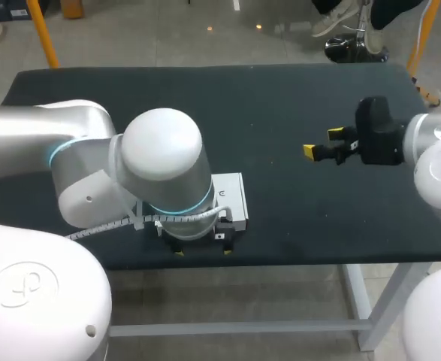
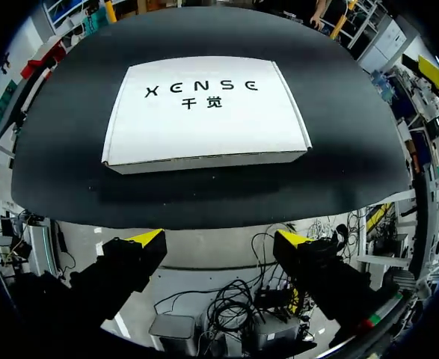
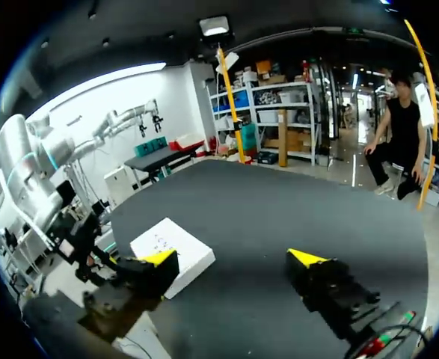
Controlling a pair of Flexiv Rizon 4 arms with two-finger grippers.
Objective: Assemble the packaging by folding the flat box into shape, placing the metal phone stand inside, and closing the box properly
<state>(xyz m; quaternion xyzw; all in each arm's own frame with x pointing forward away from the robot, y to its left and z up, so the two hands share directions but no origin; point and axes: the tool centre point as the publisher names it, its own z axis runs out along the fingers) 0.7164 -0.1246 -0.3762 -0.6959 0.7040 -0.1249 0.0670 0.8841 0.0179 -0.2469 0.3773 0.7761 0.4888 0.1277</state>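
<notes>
The left gripper (image 1: pixel 203 253) hangs at the near edge of the table (image 1: pixel 295 98), fingers spread and empty. The white box (image 1: pixel 234 197) lies just ahead of it, flat on the table with its lid down. The phone stand is not visible. The right gripper (image 1: pixel 323 144) hovers well apart, fingers parted, holding nothing. Risk: the box lies near the edge, so an off-centre push may slide it off.

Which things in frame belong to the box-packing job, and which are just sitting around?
Job:
- white box, lid down, on the black table near its front edge
- left gripper, open, just off that edge, facing the box
- right gripper, open, above the table, apart from the box
- phone stand: not in view

Not the job:
- black table, only as support
</notes>
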